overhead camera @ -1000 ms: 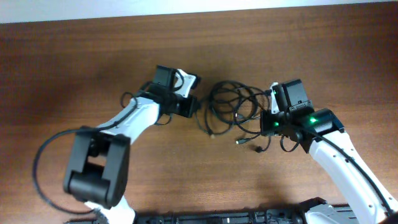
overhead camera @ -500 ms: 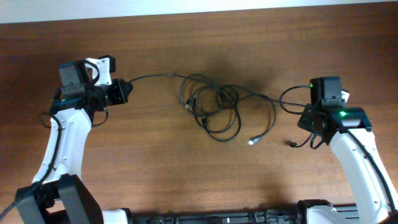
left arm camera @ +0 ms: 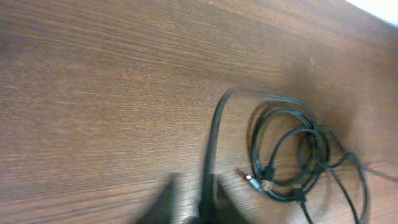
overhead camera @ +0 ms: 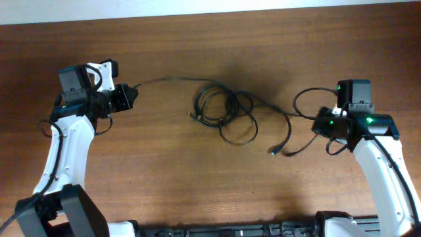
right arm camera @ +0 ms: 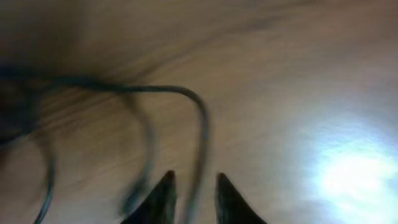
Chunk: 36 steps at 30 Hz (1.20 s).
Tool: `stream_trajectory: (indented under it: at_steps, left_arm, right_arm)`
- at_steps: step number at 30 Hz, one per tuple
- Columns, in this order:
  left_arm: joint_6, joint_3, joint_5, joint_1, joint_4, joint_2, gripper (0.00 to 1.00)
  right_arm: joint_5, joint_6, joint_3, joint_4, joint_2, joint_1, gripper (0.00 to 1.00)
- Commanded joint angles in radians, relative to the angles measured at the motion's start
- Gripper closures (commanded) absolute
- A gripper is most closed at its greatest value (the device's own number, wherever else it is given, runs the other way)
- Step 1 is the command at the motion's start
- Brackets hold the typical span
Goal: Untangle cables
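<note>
Spreading wider than a second ago, the cables [overhead camera: 227, 112] are lying mid-table [overhead camera: 164, 178] as one loose knot — separate cords uncountable, one whitish plug [overhead camera: 272, 152] showing. Two strands are reaching two grippers: left gripper [overhead camera: 131, 96] blurred, grip untellable; right gripper [right arm camera: 193, 185] is standing parted — cord between.
</note>
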Motion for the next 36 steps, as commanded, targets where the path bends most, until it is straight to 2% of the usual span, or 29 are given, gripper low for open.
stream_trajectory:
  at_steps: [1, 3, 5, 6, 10, 17, 20, 22, 25, 27, 31, 34, 36]
  left_arm:
    - [-0.011, 0.009, 0.053, -0.008, -0.001, -0.021, 0.47]
    - [-0.011, 0.009, 0.053, -0.031, -0.004, -0.021, 0.36]
    - [-0.011, 0.009, 0.052, -0.068, -0.005, -0.021, 0.23]
    - [-0.011, 0.009, 0.053, -0.080, -0.005, -0.021, 0.21]
    - [0.004, 0.009, 0.045, -0.161, -0.005, -0.021, 0.19]
    - [0.004, 0.009, -0.009, -0.347, 0.019, 0.010, 0.19]
    - [0.002, 0.009, -0.027, -0.418, 0.027, 0.048, 0.21]
    - [-0.011, 0.009, -0.027, -0.480, 0.037, 0.095, 0.27]
    - [-0.094, 0.009, -0.027, -0.536, 0.052, 0.154, 0.29]
    - [-0.225, 0.009, -0.027, -0.578, 0.063, 0.206, 0.29]
    - [-0.481, 0.009, -0.026, -0.640, 0.059, 0.286, 0.30]
    - [-0.544, 0.009, -0.022, -0.672, 0.059, 0.320, 0.44]
    - [-0.568, 0.009, -0.015, -0.693, 0.058, 0.339, 0.46]
  right_arm:
    - [-0.378, -0.179, 0.011, 0.067, -0.019, -0.005, 0.50]
    - [-0.453, -0.179, 0.011, 0.113, -0.019, -0.005, 0.42]
    - [-0.484, -0.178, 0.011, 0.150, -0.014, -0.005, 0.39]
    - [-0.484, -0.178, 0.011, 0.157, -0.011, -0.005, 0.37]
    - [-0.492, -0.179, 0.011, 0.174, 0.014, 0.025, 0.34]
    - [-0.445, -0.178, 0.011, 0.301, 0.093, 0.189, 0.34]
    - [-0.367, -0.178, 0.011, 0.335, 0.129, 0.246, 0.34]
    - [-0.280, -0.178, 0.011, 0.340, 0.154, 0.271, 0.34]
    - [-0.139, -0.127, 0.011, 0.322, 0.167, 0.275, 0.34]
    - [-0.028, -0.051, 0.011, 0.304, 0.167, 0.275, 0.34]
    - [-0.022, -0.050, 0.011, 0.299, 0.167, 0.274, 0.34]
    - [-0.023, -0.050, 0.011, 0.288, 0.167, 0.274, 0.34]
    - [-0.022, -0.050, 0.011, 0.278, 0.167, 0.274, 0.34]
